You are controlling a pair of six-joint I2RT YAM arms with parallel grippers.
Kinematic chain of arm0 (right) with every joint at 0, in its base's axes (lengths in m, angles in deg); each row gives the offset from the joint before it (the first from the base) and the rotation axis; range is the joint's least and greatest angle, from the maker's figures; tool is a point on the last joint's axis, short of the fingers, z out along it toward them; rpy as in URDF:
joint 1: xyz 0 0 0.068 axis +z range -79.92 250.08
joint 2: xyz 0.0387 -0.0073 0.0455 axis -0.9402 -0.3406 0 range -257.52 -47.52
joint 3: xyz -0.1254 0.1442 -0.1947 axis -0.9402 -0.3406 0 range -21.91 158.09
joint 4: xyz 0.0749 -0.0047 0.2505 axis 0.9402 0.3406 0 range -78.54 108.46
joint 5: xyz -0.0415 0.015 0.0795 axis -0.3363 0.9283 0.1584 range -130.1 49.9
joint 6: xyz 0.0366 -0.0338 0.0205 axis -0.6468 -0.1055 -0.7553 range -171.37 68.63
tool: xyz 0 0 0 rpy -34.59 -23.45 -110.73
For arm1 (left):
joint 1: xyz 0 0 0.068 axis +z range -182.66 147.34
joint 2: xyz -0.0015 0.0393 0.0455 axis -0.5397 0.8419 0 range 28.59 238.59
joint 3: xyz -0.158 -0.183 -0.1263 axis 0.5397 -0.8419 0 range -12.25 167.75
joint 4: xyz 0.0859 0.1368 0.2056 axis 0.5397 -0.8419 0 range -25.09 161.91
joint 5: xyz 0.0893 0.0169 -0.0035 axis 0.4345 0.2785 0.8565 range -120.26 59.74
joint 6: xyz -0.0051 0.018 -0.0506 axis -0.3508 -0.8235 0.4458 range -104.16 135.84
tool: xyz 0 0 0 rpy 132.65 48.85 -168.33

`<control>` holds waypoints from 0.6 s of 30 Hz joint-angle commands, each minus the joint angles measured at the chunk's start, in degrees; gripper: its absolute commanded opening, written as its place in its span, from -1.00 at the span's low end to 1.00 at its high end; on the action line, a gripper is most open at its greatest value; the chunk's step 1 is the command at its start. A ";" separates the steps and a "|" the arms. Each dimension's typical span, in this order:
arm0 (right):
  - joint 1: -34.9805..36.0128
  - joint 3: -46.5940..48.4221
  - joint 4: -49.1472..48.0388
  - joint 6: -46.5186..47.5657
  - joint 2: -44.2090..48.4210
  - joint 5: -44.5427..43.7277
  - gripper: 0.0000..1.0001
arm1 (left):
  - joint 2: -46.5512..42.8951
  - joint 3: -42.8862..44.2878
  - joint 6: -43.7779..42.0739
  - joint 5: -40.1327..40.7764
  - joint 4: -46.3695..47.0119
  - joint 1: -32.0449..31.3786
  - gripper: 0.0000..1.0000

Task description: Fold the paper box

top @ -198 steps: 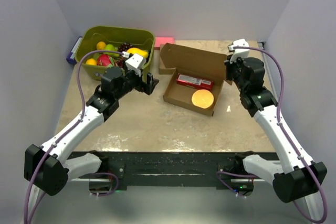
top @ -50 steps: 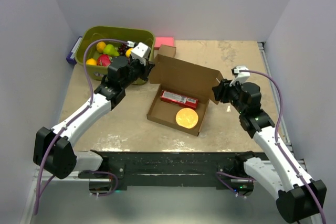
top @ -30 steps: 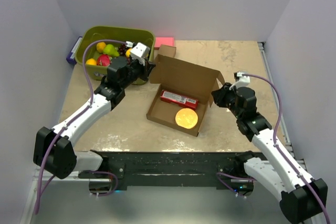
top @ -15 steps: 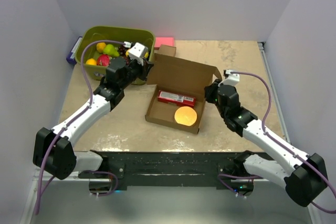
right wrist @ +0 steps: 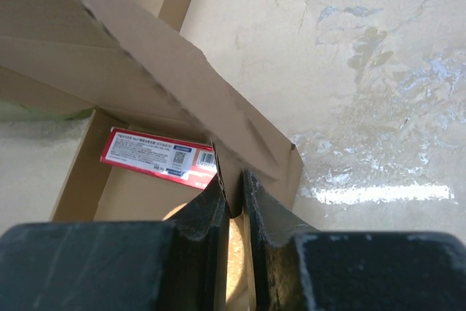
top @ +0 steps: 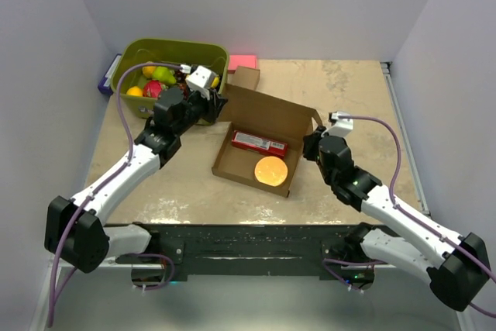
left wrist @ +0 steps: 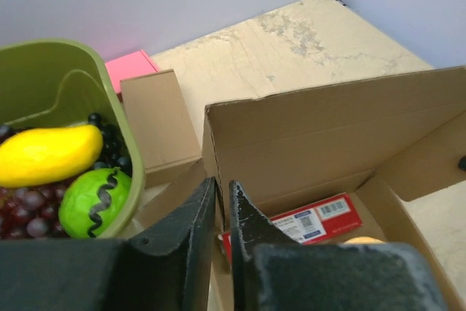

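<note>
The paper box (top: 271, 114) lies mid-table with its lid raised at the back. Inside are a red packet (top: 260, 143) and an orange disc (top: 270, 170). My left gripper (top: 219, 102) is at the lid's left corner. In the left wrist view its fingertips (left wrist: 222, 183) straddle the cardboard edge (left wrist: 328, 129), open by a thin slit. My right gripper (top: 310, 143) is at the box's right side. In the right wrist view it (right wrist: 234, 176) is shut on an upright side flap of the box (right wrist: 131, 49), beside the packet (right wrist: 160, 158).
A green bin (top: 170, 46) of fruit stands at the back left, close behind my left gripper. A small brown box (top: 246, 77) and a pink pad (top: 242, 61) lie behind the lid. A purple object (top: 105, 83) sits left of the bin.
My right arm swung left to the box's right side and its jaws closed on the side flap. The box slid slightly left. My left jaws eased apart a little.
</note>
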 commanded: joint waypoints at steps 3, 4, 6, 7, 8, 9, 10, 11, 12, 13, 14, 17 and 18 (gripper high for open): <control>0.94 -2.68 2.88 1.00 0.21 4.07 -1.00 | -6.14 -2.35 2.67 -1.78 -0.31 -0.74 0.15; 0.94 -2.94 2.44 1.52 0.13 4.33 -1.00 | -6.94 -2.61 2.94 -1.25 -0.48 -0.74 0.33; 0.94 -2.94 2.44 2.05 0.21 4.42 -1.00 | -10.17 -4.01 4.16 0.67 -0.84 -0.65 0.76; 0.94 -2.68 2.53 3.10 0.39 4.42 -1.00 | -11.50 -4.89 4.78 1.47 -0.84 -0.65 0.88; 0.94 -2.51 2.53 3.63 0.82 4.34 -1.00 | -12.91 -5.95 5.48 2.43 -0.40 -0.65 0.93; 1.03 -2.24 2.79 4.33 1.09 4.34 -1.00 | -15.88 -8.31 6.80 3.75 -0.22 -0.65 0.99; 0.94 -1.72 2.62 6.51 1.27 4.60 -1.00 | -17.39 -9.90 7.51 4.80 0.21 -0.65 0.99; 0.94 -1.36 2.70 7.75 1.62 4.69 -1.00 | -18.88 -11.74 8.30 5.42 1.78 -0.65 1.00; 0.94 -0.84 2.70 8.99 1.71 4.60 -1.00 | -21.33 -15.24 9.61 6.56 2.41 -0.57 0.99; 1.03 0.38 2.79 11.96 1.71 4.95 -1.00 | -22.31 -16.93 10.06 7.09 3.02 -0.65 0.99; 0.94 1.01 2.70 13.46 1.62 5.39 -1.00 | -23.19 -18.51 10.58 7.97 4.34 -0.65 0.99; 0.85 3.12 2.26 18.65 0.04 7.14 -1.00 | -24.08 -22.47 10.85 11.39 5.31 -0.57 0.99; 0.76 3.73 2.35 19.80 -0.66 7.93 -1.00 | -23.73 -23.09 9.81 13.32 5.32 -0.57 0.99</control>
